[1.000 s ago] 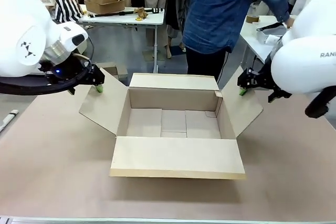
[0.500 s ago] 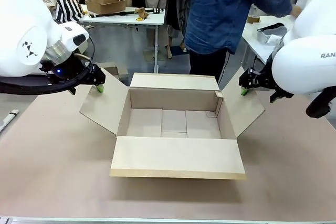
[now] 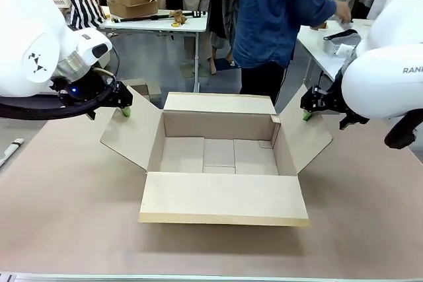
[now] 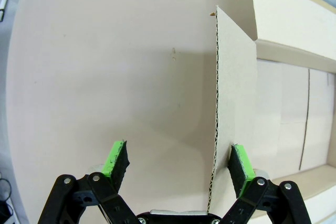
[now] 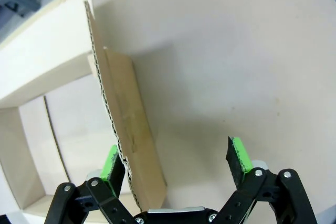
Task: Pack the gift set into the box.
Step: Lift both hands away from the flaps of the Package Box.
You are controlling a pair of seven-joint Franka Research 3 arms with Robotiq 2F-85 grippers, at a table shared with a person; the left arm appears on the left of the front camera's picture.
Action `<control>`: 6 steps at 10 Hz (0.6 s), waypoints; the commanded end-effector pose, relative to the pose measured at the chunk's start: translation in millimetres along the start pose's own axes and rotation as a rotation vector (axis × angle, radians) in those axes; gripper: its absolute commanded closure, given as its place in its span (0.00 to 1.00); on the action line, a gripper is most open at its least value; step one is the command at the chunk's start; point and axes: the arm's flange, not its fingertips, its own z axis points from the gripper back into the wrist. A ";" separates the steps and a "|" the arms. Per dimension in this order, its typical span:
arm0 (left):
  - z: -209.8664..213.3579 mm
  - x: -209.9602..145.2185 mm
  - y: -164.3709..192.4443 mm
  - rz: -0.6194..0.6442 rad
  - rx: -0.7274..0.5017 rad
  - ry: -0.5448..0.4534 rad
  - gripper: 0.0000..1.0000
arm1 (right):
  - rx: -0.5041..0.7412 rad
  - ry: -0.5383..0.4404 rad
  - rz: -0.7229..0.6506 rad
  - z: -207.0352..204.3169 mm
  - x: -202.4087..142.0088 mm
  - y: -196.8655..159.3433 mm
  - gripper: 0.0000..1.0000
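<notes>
Both opened wide, the left hand straddles the box's left flap and the right hand its right flap, apparently to hold them clear for packing.

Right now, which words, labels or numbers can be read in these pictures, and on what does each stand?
"RAN", black letters on the right arm, cut off by the picture's edge.
Left arm: a black logo mark, no letters.
Box: plain, no print.
</notes>
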 end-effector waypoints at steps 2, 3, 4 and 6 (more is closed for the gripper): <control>0.7 0.0 0.0 0.012 0.013 0.003 0.00 | -0.017 -0.005 -0.013 3.4 1.7 1.8 0.00; 0.7 0.0 0.0 0.012 0.013 0.003 0.00 | -0.017 -0.005 -0.013 3.4 1.7 1.8 0.00; 0.7 0.0 0.0 0.012 0.013 0.003 0.00 | -0.017 -0.005 -0.013 3.4 1.7 1.8 0.00; 0.7 0.0 0.0 0.012 0.013 0.003 0.00 | -0.017 -0.005 -0.013 3.4 1.7 1.8 0.00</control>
